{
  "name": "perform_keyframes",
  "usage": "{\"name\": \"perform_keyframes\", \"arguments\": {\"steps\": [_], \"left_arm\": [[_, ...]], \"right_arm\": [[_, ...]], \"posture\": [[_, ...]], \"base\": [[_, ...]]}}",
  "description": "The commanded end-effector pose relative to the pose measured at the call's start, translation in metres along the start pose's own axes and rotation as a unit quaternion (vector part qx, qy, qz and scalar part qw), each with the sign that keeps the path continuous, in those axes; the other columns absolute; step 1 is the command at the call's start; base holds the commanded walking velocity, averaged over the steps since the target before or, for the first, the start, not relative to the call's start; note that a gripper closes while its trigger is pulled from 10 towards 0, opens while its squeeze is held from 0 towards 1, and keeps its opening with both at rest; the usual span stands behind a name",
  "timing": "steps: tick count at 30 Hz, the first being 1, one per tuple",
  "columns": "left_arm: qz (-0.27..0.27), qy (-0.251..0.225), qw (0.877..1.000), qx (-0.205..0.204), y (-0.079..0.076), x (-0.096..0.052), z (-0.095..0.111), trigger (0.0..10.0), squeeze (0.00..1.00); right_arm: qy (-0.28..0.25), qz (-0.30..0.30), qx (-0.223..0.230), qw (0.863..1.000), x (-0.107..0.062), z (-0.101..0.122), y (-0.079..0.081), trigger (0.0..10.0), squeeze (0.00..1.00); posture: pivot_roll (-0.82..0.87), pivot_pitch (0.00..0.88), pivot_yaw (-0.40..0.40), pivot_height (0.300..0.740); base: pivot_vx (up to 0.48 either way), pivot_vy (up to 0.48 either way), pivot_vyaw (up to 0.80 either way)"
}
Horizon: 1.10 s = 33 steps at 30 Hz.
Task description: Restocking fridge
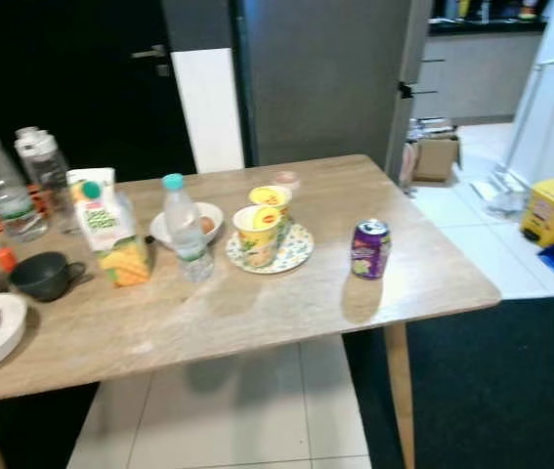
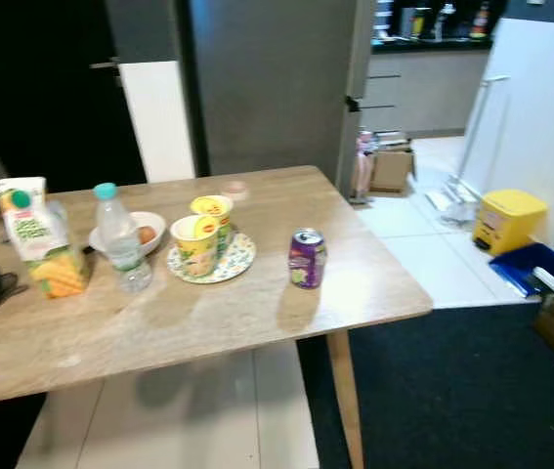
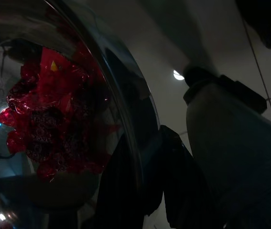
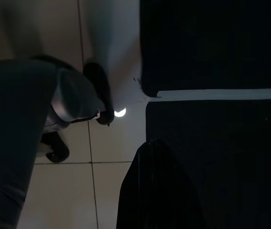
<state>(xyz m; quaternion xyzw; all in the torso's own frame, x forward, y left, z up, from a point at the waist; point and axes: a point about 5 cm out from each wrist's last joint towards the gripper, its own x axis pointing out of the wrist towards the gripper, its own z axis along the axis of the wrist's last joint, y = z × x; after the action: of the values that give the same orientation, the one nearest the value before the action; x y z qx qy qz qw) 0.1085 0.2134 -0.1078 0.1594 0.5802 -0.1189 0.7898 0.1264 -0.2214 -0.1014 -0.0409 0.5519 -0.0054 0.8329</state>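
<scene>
Wooden surface (image 1: 257, 313): purple can (image 1: 369, 249) near right edge; two yellow cups (image 1: 258, 234) on patterned plate (image 1: 294, 250); water bottle (image 1: 185, 227), juice carton (image 1: 108, 230) to the left. Grey fridge (image 1: 325, 78) behind. Left gripper (image 3: 145, 186) and right gripper (image 4: 157, 186) hang low in shade; finger state cannot be told.

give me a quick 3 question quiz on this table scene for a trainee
1. True or false: the purple can stands upright on the wooden table, apart from the other items.
2. What do the two yellow cups stand on? A) a floral plate B) a white bowl C) the bare table
3. Fill in: the juice carton has a ____ cap.

Key
1. True. The can stands alone toward the table's right side.
2. A. Both cups are on the floral plate, beside the water bottle.
3. Green.
</scene>
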Motion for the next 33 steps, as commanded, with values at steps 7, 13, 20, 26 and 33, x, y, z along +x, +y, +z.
{"name": "perform_keyframes", "arguments": {"steps": [7, 13, 20, 26, 33], "left_arm": [[0.005, 0.002, 1.0, -0.013, -0.0042, 0.0005, -0.0025, 10.0, 0.0], [0.008, 0.004, 1.0, -0.015, -0.0039, 0.0003, -0.0041, 10.0, 0.0], [0.01, 0.003, 1.0, -0.024, -0.0046, 0.0004, -0.0042, 10.0, 0.0], [0.011, 0.002, 1.0, -0.027, -0.0049, 0.0005, -0.0037, 10.0, 0.0], [0.011, 0.0, 0.999, -0.036, -0.0063, 0.001, -0.0022, 10.0, 0.0]], "right_arm": [[0.003, 0.003, 0.003, 1.0, 0.0, -0.0013, 0.001, 10.0, 0.0], [0.003, 0.003, 0.003, 1.0, -0.0002, -0.0022, 0.0006, 10.0, 0.0], [0.006, 0.002, 0.004, 1.0, -0.0006, -0.0047, -0.0001, 10.0, 0.0], [-0.003, -0.001, -0.002, 1.0, -0.0005, -0.0021, -0.0006, 10.0, 0.0], [-0.01, -0.001, 0.005, 1.0, -0.0004, 0.0012, -0.0022, 10.0, 0.0]], "posture": [[-0.06, 0.0, 0.042, 0.74], [-0.06, 0.0, 0.045, 0.74], [-0.06, 0.0, 0.043, 0.74], [-0.06, 0.0, 0.042, 0.74], [-0.06, 0.0, 0.038, 0.74]], "base": [[0.0, 0.0, -0.8], [0.0, 0.0, -0.8], [0.0, 0.0, -0.8], [0.0, 0.0, -0.67], [0.0, 0.0, 0.0]]}}
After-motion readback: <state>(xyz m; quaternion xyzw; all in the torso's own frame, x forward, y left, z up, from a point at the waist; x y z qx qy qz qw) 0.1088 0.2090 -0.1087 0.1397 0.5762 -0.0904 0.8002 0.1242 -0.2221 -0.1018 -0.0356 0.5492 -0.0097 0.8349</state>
